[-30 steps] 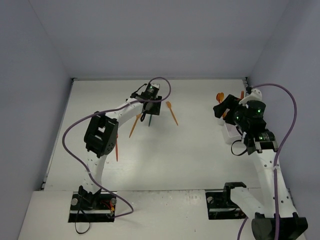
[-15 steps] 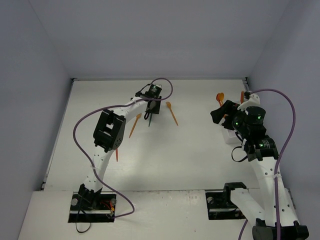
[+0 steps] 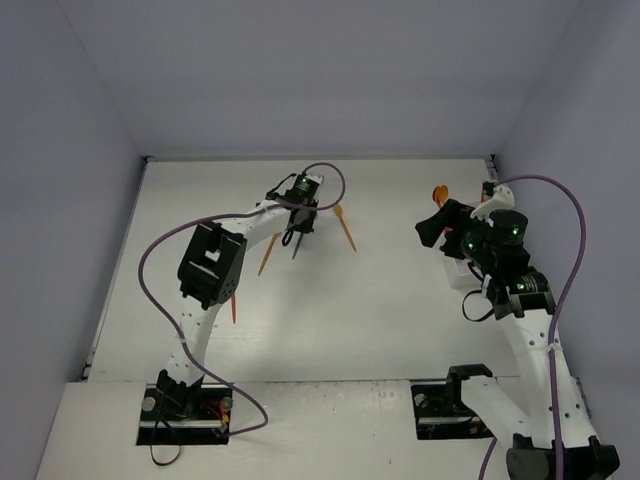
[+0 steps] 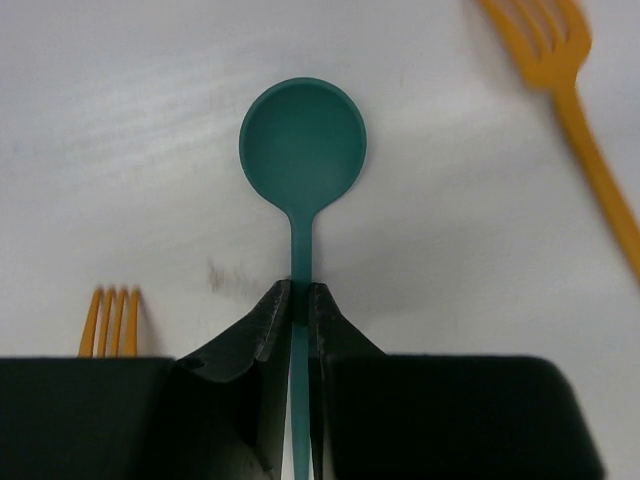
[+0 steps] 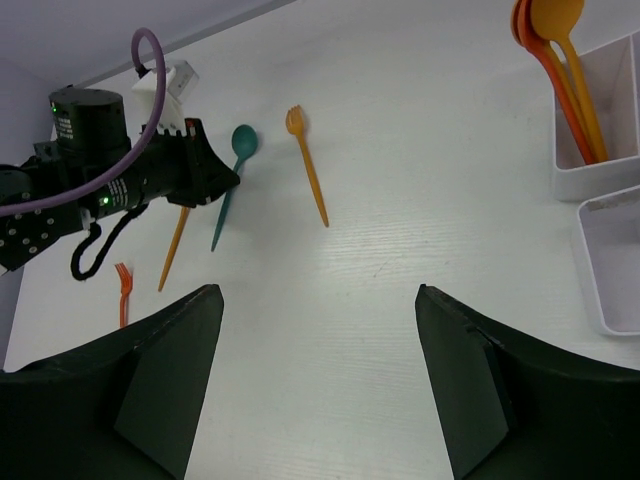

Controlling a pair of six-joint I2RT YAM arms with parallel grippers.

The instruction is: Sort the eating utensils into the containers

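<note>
A teal spoon (image 4: 303, 145) lies flat on the white table, its handle pinched between the tips of my left gripper (image 4: 300, 300), which is shut on it. From above, that gripper (image 3: 298, 225) is at the table's far middle, and the teal spoon (image 5: 243, 140) shows beside it in the right wrist view. My right gripper (image 5: 318, 292) stands open and empty above bare table, left of the white containers (image 5: 600, 165). Orange spoons (image 5: 560, 60) stand in the far compartment. The nearer compartment (image 5: 592, 270) looks empty.
An orange fork (image 4: 570, 80) lies right of the spoon, and another orange fork (image 4: 112, 320) lies at its left. A small red-orange fork (image 3: 233, 305) lies nearer the left arm's elbow. Grey walls close the table's far and side edges.
My left gripper has shut on the teal spoon's handle. My right gripper has drifted a little left, away from the containers, with its jaws slightly wider.
</note>
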